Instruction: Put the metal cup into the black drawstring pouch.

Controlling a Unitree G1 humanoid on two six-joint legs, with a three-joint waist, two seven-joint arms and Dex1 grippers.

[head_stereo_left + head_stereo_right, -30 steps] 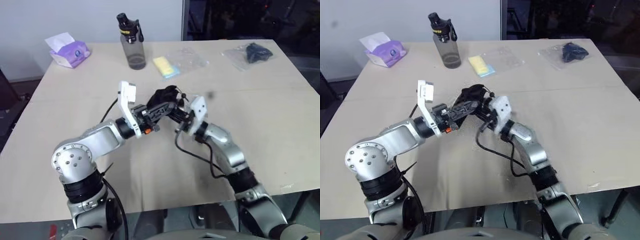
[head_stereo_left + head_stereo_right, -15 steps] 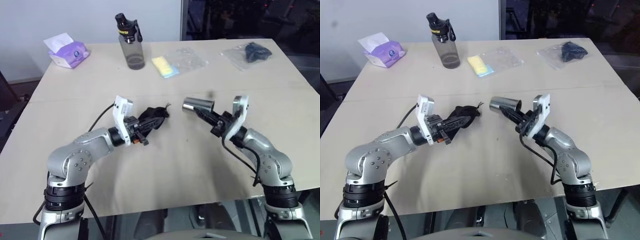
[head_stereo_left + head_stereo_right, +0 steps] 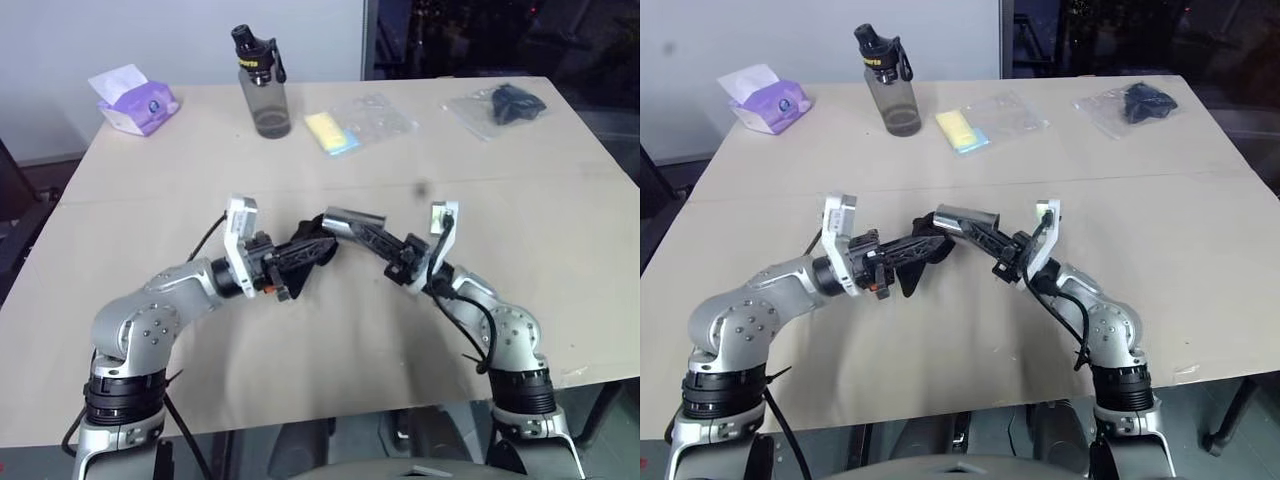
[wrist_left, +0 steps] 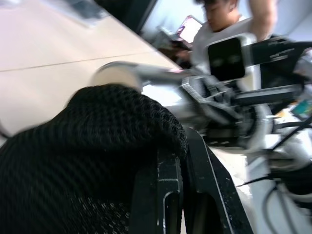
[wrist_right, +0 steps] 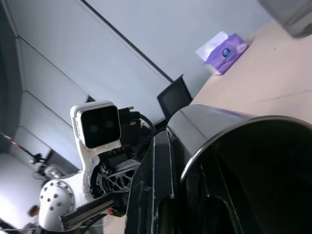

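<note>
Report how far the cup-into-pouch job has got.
Done: both things are lifted off the table. The left gripper is shut on the black drawstring pouch; the right gripper is shut on the metal cup. In hand: the cup's base is at the pouch. Left: the cup is not yet inside.

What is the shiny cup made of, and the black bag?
The cup looks like polished steel: silvery, with bright reflections. The bag looks like soft woven mesh cloth: you can see its tiny net pattern, and it bunches in folds.
</note>
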